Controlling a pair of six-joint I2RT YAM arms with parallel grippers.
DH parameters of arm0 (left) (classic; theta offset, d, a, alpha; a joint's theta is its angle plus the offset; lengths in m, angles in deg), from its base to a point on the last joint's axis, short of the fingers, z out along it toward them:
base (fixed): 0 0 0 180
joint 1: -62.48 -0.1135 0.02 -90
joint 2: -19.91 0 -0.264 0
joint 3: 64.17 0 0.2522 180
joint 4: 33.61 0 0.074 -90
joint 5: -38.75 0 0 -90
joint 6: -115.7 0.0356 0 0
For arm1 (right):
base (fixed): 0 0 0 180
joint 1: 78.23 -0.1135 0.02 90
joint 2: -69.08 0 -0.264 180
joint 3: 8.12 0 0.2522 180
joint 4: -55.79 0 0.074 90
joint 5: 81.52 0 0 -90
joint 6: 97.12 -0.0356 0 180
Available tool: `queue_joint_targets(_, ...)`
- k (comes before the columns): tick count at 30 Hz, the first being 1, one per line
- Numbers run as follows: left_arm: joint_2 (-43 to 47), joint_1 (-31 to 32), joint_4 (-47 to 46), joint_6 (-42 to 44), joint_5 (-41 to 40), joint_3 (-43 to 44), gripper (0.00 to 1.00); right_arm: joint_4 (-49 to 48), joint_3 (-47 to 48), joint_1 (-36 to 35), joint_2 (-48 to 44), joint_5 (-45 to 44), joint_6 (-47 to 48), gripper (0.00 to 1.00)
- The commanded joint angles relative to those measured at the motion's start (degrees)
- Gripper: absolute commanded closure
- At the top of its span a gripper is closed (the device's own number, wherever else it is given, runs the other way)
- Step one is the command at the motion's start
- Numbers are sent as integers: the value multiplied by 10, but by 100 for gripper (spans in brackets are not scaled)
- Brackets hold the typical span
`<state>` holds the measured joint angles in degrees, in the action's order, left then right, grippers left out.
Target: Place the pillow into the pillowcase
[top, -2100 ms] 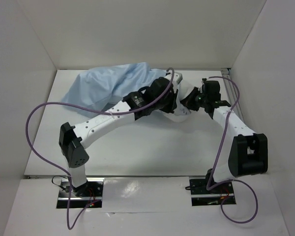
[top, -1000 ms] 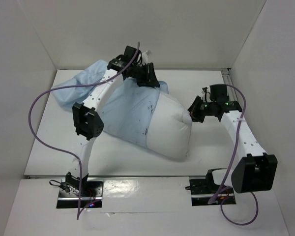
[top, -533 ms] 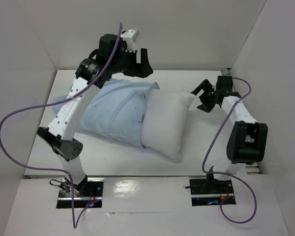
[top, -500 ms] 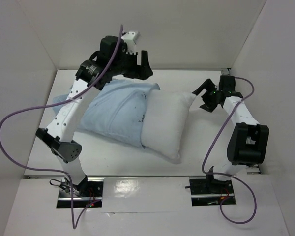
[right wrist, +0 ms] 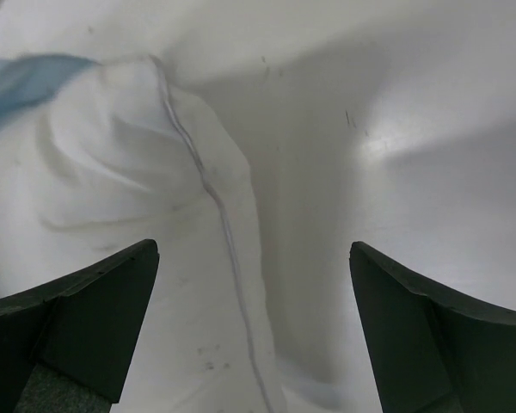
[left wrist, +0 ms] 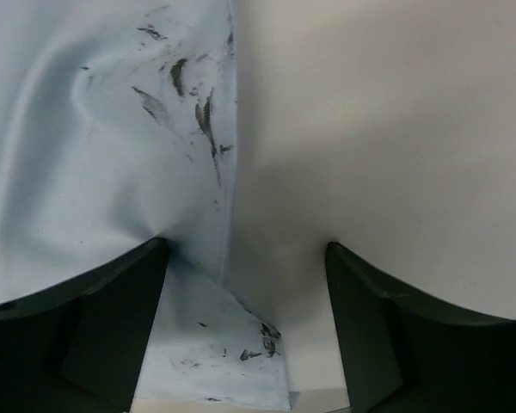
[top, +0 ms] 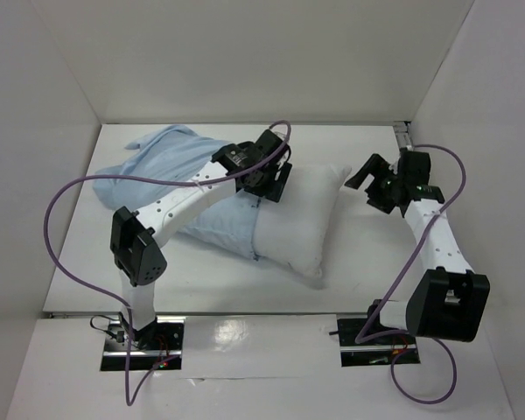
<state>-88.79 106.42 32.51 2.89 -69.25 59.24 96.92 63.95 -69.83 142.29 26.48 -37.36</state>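
On the white surface [top: 350, 254], a plump white rectangular pillow [top: 299, 223] lies half inside a wrinkly pale-blue fabric pillowcase [top: 171, 162]. The left claw [top: 274, 183] rests spread on the case's hem; the right claw [top: 372, 181] hovers spread near the pillow's corner.

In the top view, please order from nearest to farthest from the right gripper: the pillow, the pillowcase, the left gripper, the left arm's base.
1. The pillow, its far right corner just left of the right gripper.
2. The left gripper and the pillowcase, mid-table: too close to call, the gripper sits at its open edge.
3. The left arm's base, at the near left edge.
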Motion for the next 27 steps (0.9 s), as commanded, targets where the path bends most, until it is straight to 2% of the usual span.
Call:
queue_joint_targets(1,3,2,14,-32,-71,-2,15,25,-28,-2,-24,32,40,1)
queue_joint_targets(2,-2,7,32,-40,-83,-2,27,32,-38,-2,-24,54,46,1)
queue_joint_targets(6,4,7,54,-59,-118,-2,42,22,-59,-24,-31,128,80,1)
queue_joint_targets(10,30,2,59,-59,-116,4,51,2,-78,-58,-18,187,95,1)
queue_joint_targets(11,30,2,59,-59,-116,4,62,-8,-79,-65,-18,199,95,1)
queue_joint_targets(13,37,2,59,-59,-96,4,74,-52,-100,-88,-13,227,77,1)
queue_joint_targets(14,43,2,65,-59,-87,11,89,-67,-106,-98,-13,227,55,2)
queue_joint_targets(15,43,2,65,-51,-74,23,99,-85,-116,-109,-13,227,43,4)
queue_joint_targets(16,43,2,65,-44,-42,31,100,-130,-116,-133,-8,227,14,6)
queue_joint_targets(17,43,2,65,-38,-21,40,100,-157,-125,-145,-8,227,-3,26)
queue_joint_targets(18,43,7,57,-31,4,62,100,-186,-125,-166,5,227,-21,39)
queue_joint_targets(20,43,22,36,-10,104,90,100,-269,-120,-181,24,227,-74,73)
queue_joint_targets(21,28,22,16,-4,146,134,100,-291,-109,-181,37,227,-93,100)
queue_joint_targets(22,16,29,16,1,188,168,100,-308,-70,-174,67,227,-107,100)
queue_joint_targets(23,-2,29,16,7,266,210,100,-314,-41,-162,81,234,-125,100)
queue_joint_targets(24,-41,29,16,7,298,308,100,-314,-11,-148,90,239,-135,100)
queue_joint_targets(25,-60,29,24,7,347,359,100,-329,47,-114,90,252,-158,100)
queue_joint_targets(27,-71,17,14,1,392,419,100,-337,93,-79,81,258,-174,100)
